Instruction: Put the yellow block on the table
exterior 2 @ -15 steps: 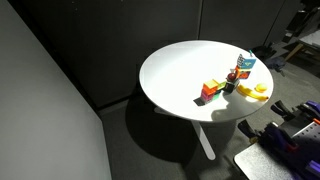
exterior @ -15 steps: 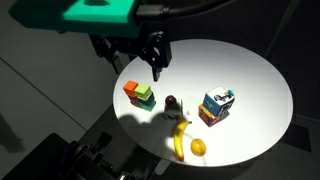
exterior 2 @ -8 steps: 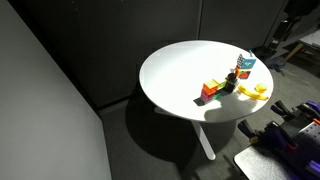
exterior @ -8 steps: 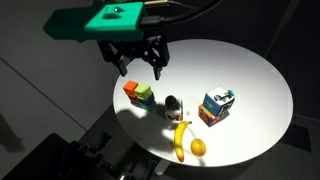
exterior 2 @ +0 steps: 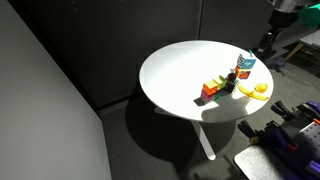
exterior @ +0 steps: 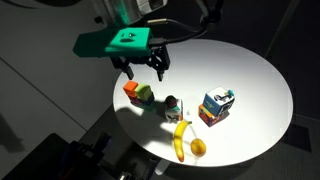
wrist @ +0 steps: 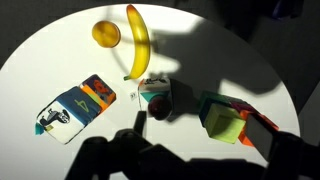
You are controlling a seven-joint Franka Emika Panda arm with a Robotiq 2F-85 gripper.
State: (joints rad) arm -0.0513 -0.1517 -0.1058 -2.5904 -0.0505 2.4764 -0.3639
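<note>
The yellow block [wrist: 228, 127] is pale greenish yellow and sits in a small cluster with an orange block [exterior: 131, 90], green and dark ones, near the edge of the round white table [exterior: 250, 70]. The cluster also shows in an exterior view [exterior 2: 213, 88]. My gripper [exterior: 144, 70] hangs above and slightly behind the cluster, open and empty. In the wrist view its two fingers are dark shapes at the bottom edge [wrist: 190, 160], with the yellow block between them and a little ahead.
A small dark ball on a patterned cube [wrist: 156, 100] stands close beside the blocks. A banana [exterior: 180, 140] and a round orange fruit [exterior: 198, 147] lie near the table's edge. A colourful carton [exterior: 217, 104] lies further along. Dark floor surrounds the table.
My gripper has swung round and come lower and closer over the block cluster. Its fingers now spread on both sides. The objects on the table have not moved.
</note>
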